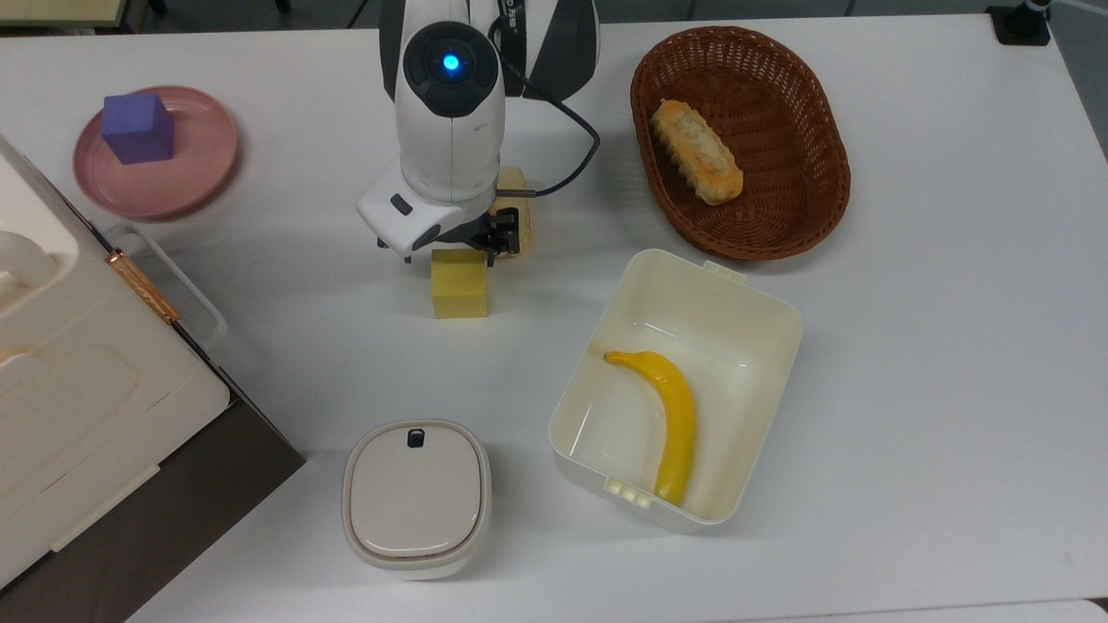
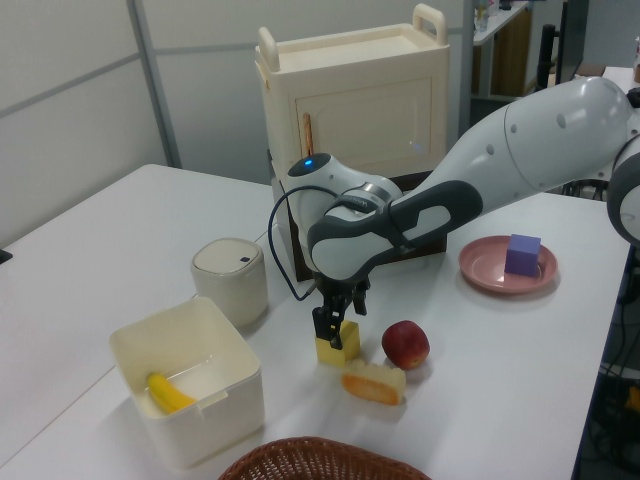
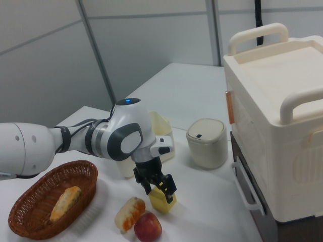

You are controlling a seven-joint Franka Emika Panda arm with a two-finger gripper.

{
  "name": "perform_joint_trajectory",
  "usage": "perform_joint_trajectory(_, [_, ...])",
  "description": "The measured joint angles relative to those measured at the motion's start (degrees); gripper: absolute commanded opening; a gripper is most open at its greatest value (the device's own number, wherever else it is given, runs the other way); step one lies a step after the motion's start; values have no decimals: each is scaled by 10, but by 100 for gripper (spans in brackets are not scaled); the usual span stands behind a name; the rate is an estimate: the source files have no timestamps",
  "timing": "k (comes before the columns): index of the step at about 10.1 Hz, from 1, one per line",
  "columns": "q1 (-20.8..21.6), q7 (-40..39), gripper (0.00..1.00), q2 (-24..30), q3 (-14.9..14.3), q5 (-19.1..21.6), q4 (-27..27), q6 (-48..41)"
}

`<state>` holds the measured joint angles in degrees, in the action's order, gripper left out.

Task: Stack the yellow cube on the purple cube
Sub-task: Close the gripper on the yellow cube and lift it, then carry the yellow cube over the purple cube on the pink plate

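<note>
banana (image 1: 666, 415) in open box (image 1: 762, 303)

Lab or office: grey partition panels (image 2: 70, 110), white table (image 1: 935, 346), robot arm (image 2: 520, 150).

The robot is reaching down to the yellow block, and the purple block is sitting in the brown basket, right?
Not quite. The gripper is down at the yellow block, but the purple block sits on the pink plate, not in the brown basket. The top view shows it: the basket holds a piece of bread, and the plate is on the far side of the table from it.
</note>
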<state>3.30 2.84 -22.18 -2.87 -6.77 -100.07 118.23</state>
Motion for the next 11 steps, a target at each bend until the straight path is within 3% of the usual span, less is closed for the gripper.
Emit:
perform_joint_trajectory(4, [0, -1, 100, -7, 1, 0, 6, 14])
perform_joint_trajectory(5, [1, -1, 84, -9, 2, 0, 5, 14])
perform_joint_trajectory(6, [1, -1, 48, -15, 4, 0, 5, 14])
perform_joint_trajectory(7, [1, -1, 26, -19, 5, 0, 5, 25])
perform_joint_trajectory(11, [-11, -4, 24, 1, 4, 0, 11, 25])
